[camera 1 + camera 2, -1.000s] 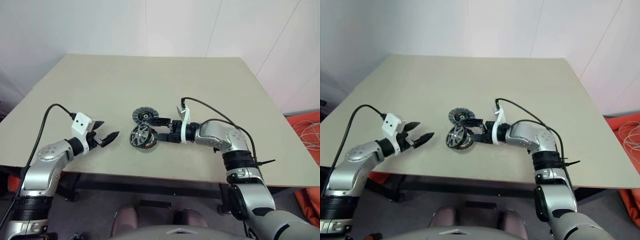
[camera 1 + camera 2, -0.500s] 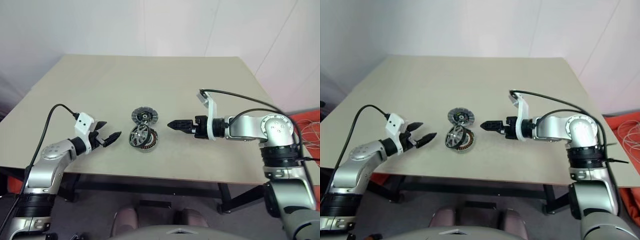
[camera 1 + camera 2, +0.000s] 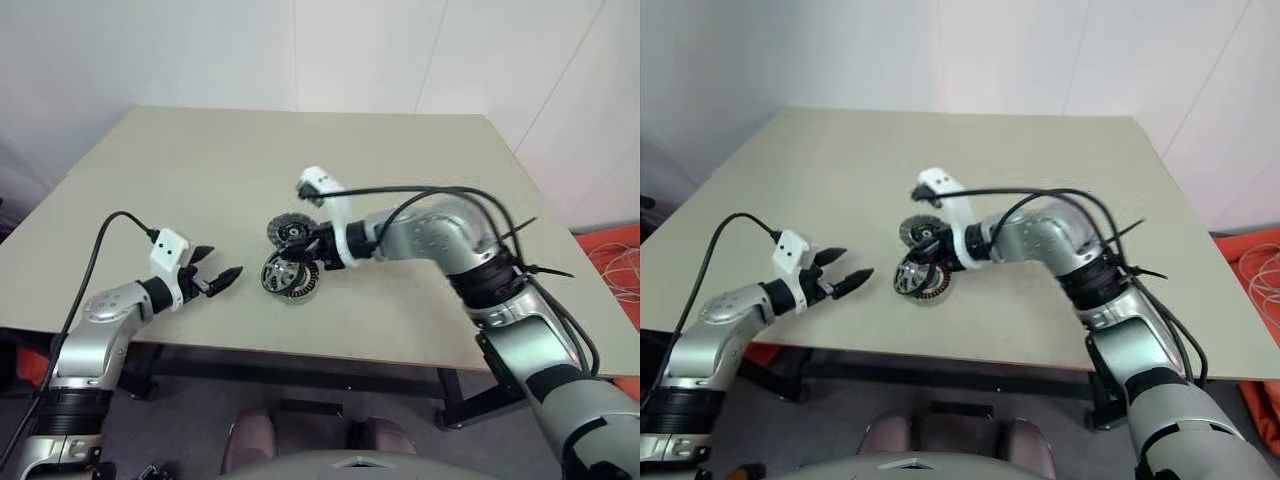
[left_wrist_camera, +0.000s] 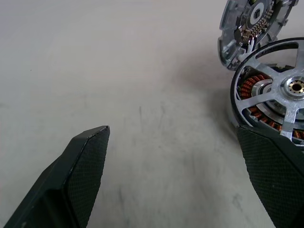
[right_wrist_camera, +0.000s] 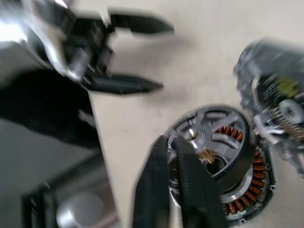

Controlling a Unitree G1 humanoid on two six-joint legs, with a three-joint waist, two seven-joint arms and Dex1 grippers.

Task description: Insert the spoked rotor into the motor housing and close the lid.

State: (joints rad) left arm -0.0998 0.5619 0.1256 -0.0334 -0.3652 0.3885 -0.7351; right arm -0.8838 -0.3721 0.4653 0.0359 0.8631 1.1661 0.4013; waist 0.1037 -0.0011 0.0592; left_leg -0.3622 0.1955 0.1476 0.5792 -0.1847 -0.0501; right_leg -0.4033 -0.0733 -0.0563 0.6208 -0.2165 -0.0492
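Note:
The spoked rotor, with its black rim and silver spokes, leans tilted on the motor housing. Copper windings show through the spokes in the left wrist view, where the rotor sits by the right fingertip. The lid lies just behind them, touching or nearly so. My right gripper is shut and comes down from the right, its tips at the rotor's near rim, with nothing seen between the fingers. My left gripper hovers open to the left of the parts, a short gap away.
The parts sit near the front middle of a beige table. Its front edge runs just below the grippers. A black cable arcs over my right arm. Orange material and white cord lie on the floor past the table's right side.
My right arm pulled away to the right, then swung back over the rotor with the wrist rolled and its fingers now shut. The left arm and the parts stayed put.

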